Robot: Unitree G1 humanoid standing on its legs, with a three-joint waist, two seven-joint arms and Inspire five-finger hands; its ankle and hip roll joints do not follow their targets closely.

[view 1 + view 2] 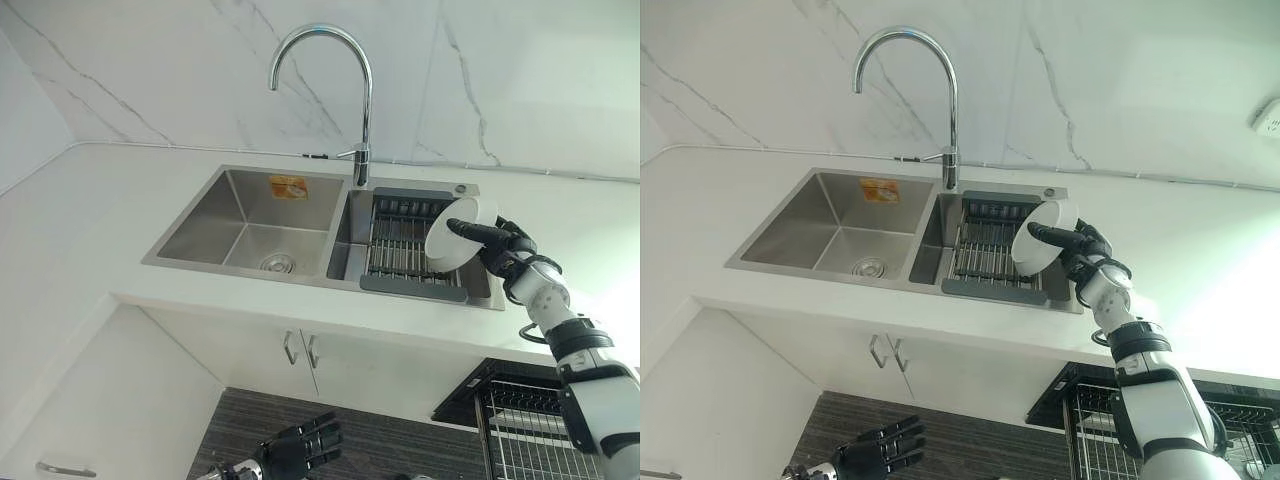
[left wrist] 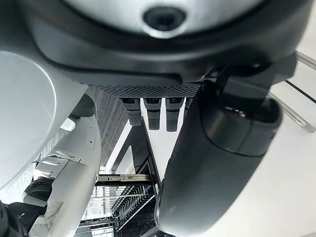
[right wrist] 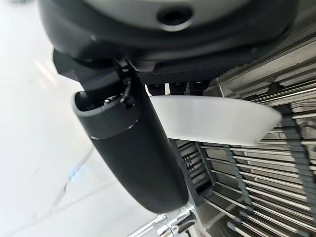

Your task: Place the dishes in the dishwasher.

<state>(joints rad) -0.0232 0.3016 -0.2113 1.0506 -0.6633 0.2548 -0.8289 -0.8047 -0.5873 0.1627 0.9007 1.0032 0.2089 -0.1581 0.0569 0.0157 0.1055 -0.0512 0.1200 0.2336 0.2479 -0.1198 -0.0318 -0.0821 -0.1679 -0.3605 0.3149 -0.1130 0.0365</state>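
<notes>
My right hand [image 1: 505, 250] grips a white bowl [image 1: 458, 233], thumb across its face and fingers [image 3: 178, 88] curled behind the rim. I hold it tilted on edge over the rack [image 1: 400, 248] in the sink's [image 1: 240, 215] right basin, clear of the wires. My left hand [image 1: 298, 447] hangs low before the cabinet [image 1: 300, 365], fingers relaxed, touching nothing. The dishwasher [image 1: 525, 425] stands open at lower right.

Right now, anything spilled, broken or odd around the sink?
Nothing stands out. The right hand holds a white bowl tilted over the rack in the sink; no spills or damage visible.
</notes>
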